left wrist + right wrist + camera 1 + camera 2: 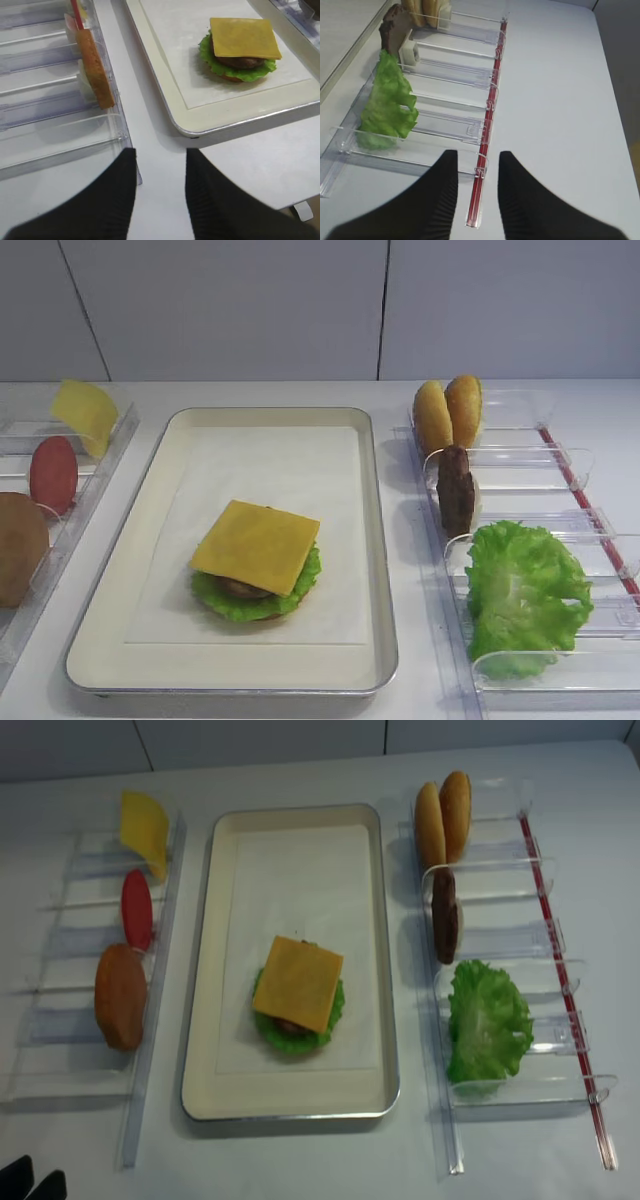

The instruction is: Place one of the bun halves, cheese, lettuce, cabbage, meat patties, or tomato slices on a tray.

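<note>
Our left gripper stands parted and empty over bare table; the tray lies just ahead, the cheese topping its stack beyond. Our right gripper is likewise parted, holding nothing, lettuce ahead-left.

No text, label, brand, number or sign can be read on anything here.

In the exterior high view, the large shallow cream metal tray sits centre frame; the thin yellow-orange square cheese slice lies inside it atop ruffled green lettuce.
</note>
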You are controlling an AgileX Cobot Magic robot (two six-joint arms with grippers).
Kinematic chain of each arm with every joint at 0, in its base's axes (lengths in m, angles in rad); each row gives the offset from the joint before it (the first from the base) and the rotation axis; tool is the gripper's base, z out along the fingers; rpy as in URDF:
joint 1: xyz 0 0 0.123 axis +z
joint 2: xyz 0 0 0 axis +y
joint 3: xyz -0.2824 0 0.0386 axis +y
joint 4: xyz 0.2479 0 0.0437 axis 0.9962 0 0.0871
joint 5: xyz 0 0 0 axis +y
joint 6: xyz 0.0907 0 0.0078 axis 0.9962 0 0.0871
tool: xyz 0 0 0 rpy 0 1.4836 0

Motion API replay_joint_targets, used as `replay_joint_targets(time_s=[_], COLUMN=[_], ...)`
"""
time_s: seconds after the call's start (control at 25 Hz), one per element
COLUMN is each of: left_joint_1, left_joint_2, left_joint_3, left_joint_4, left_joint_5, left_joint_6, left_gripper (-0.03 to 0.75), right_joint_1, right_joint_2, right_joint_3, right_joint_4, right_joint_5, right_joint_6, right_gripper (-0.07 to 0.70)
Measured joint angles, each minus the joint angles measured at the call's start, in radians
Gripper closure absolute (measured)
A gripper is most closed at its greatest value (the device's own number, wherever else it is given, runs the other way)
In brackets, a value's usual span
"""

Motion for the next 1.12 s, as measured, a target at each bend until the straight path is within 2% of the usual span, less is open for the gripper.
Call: replay_joint_targets(time_s=[0.08, 0.2, 0.32, 1.12], left_joint_1=[0.030, 0.113, 0.148, 0.152], left_joint_2=[0.000, 0.000, 0.000, 0.000], left_joint_3=[0.000, 0.000, 0.000, 0.000], left_joint_4=[0.000, 0.000, 0.000, 0.002], left_joint_5=[0.000, 0.000, 0.000, 0.000], left_joint_6=[-0.002, -0.002, -0.002, -0.002], left_gripper=[0.489, 0.489, 0.490, 0.490], right_joint_1=[0.000, 0.000, 0.000, 0.000], right_joint_2=[0.000, 0.000, 0.000, 0.000], right_joint_3=[0.000, 0.000, 0.000, 0.000], right_joint_4=[0.000, 0.000, 0.000, 0.000], right_joint_5=[0.000, 0.000, 0.000, 0.000], right_joint_6=[0.000, 0.000, -0.002, 0.001], right_gripper=[0.386, 0.386, 0.386, 0.386])
